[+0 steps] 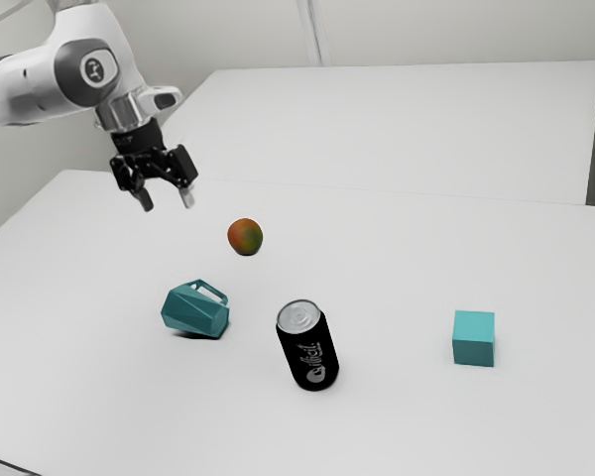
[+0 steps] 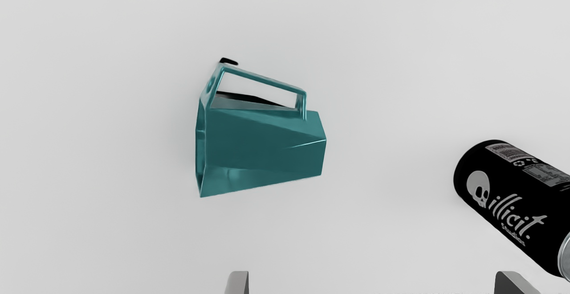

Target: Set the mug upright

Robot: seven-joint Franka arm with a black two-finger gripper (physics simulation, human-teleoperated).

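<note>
Teal mug lies toppled, mouth away from the can — straddle its body squarely with the open claw.

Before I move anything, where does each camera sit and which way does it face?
Exterior view: beside the arm, looking down across the table; shows the arm and its open tool.
Wrist view: on the arm's end, looking down at the mug; shows the fingertips at the bottom edge.
Both share the mug, on its side, and the black can.
</note>
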